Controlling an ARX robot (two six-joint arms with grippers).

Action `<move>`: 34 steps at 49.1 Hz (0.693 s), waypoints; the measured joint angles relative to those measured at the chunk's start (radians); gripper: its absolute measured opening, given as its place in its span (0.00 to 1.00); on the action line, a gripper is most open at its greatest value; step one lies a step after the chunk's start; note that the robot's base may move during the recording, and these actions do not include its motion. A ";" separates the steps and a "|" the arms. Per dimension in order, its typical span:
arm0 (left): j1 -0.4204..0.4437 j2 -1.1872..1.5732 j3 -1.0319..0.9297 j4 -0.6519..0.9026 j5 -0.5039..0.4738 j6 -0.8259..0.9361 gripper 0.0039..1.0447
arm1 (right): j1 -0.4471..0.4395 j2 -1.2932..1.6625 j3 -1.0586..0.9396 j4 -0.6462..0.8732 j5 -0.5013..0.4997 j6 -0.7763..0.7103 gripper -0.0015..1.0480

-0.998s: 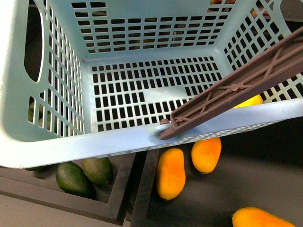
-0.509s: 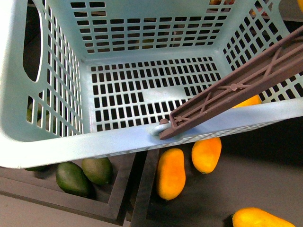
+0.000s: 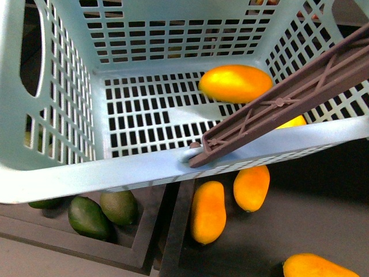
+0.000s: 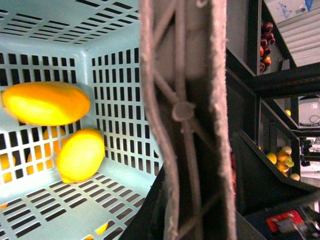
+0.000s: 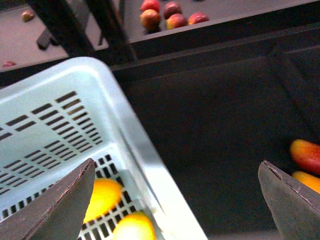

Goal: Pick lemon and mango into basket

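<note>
Right gripper (image 5: 176, 165): jaws spread wide, nothing between them, poised above the rim of the basket (image 5: 140, 145). Left gripper: not seen in any view; state of its jaws cannot be told. Mango (image 3: 235, 82) and lemon (image 3: 293, 122) both inside the basket, below the spread jaws and nearer one jaw than the other. Fruit lying close together, lemon half hidden under the brown handle (image 3: 277, 107). Mango outline blurred, so judged not settled.

Risks noted:
- mango rolling against the lemon;
- any tilt of the basket sending both fruit to one wall;
- descent of the jaws striking the rim directly beneath;
- loose mangoes (image 3: 208, 211) outside the basket mistaken for unfinished work.
</note>
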 joint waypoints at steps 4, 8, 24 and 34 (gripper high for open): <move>0.000 0.000 0.000 0.000 -0.003 0.000 0.04 | -0.040 -0.079 -0.030 -0.036 0.029 -0.022 0.92; 0.000 0.000 0.000 0.000 0.000 -0.001 0.04 | -0.069 -0.142 -0.051 -0.061 0.056 -0.044 0.92; -0.002 0.000 0.000 0.000 0.006 -0.004 0.04 | -0.129 -0.225 -0.206 0.255 -0.186 -0.216 0.77; 0.001 0.000 0.000 0.000 -0.002 0.001 0.04 | -0.159 -0.322 -0.385 0.474 -0.277 -0.336 0.49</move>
